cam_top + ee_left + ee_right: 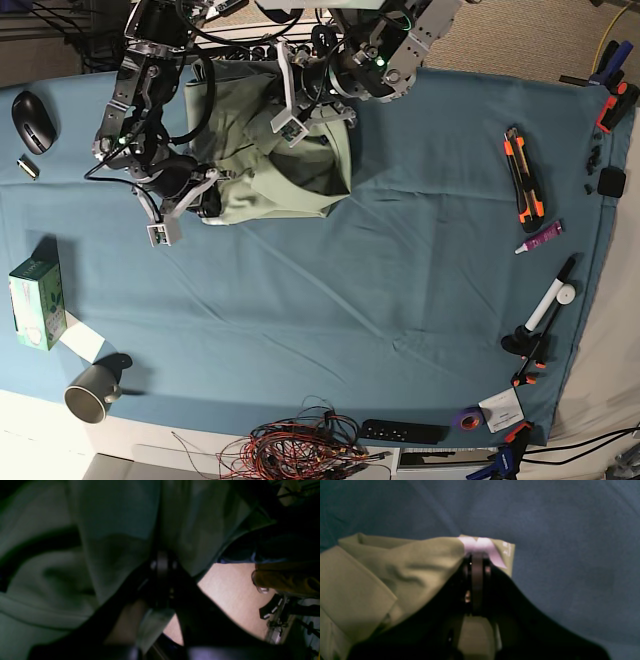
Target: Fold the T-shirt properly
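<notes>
While both arms work at the far left of the worktop [400, 290], the T-shirt [285, 165] lies bunched there on the blue-teal cloth, partly lifted. The left claw [162, 557] is closed on a raised fold of the T-shirt near its far edge; pale green fabric drapes to both sides of the pinched jaws in the left wrist view. The right claw [477, 555] is closed on a corner of the T-shirt at its near-left edge, with a small pale label [482, 545] showing at the grip, well above the cloth.

The garment's near hem sits well back from the worktop's front edge. Open cloth extends across the centre and right. Along the right edge lie an orange utility knife [523, 180], a purple tube [541, 237] and a white marker [553, 301]. At the left edge sit a black mouse [33, 120], a green box [36, 303] and a metal cup [91, 393]. A tangle of red wires [300, 445] crowds the front edge, well apart from the T-shirt.
</notes>
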